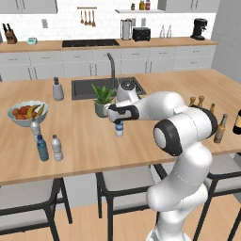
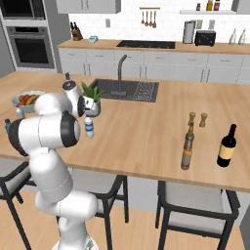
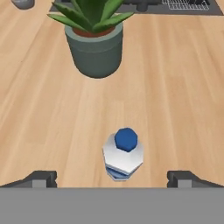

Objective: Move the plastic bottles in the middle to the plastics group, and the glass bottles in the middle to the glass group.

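Your gripper is hovering with fingers spread wide, grasping nothing, above the small clear blue-capped plastic water bottle, which is standing upright on the wooden counter near the potted green plant.

counter: I see a wooden island top with a sink set in it
middle: water bottle, upright, near a potted plant
left end: fruit bowl, grey dispenser, blue bottle beside clear bottle
right end: green bottle, dark wine bottle, two shakers
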Controlling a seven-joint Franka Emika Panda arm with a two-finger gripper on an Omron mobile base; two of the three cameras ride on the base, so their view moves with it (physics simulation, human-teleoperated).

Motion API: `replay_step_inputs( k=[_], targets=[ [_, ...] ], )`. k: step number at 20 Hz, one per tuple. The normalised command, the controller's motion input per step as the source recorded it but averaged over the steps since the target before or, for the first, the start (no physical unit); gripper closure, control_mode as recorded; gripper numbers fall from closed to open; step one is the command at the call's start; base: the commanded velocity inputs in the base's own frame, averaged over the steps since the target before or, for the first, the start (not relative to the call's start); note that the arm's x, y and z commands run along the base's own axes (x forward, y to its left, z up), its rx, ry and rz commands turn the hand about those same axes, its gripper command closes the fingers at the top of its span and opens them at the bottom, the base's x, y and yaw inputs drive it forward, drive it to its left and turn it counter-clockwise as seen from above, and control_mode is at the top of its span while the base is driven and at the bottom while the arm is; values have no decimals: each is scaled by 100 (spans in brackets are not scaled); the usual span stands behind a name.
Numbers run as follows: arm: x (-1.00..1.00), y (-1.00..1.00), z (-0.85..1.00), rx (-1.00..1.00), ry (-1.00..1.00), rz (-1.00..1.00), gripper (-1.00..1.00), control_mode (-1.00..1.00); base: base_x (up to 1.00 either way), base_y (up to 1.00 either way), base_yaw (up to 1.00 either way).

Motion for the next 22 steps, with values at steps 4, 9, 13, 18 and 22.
replay_step_inputs(
  k=[4,9,13,18,22],
  targets=[
    [18,0,-19,0,0,0,-100,-100,0,0,0],
    [16,0,-14,0,0,0,-100,-100,0,0,0],
    [11,0,-13,1,0,0,-100,-100,0,0,0],
    [15,-2,-7,2,0,0,-100,-100,0,0,0],
    [13,-4,-1,3,0,0,-100,-100,0,0,0]
  ],
)
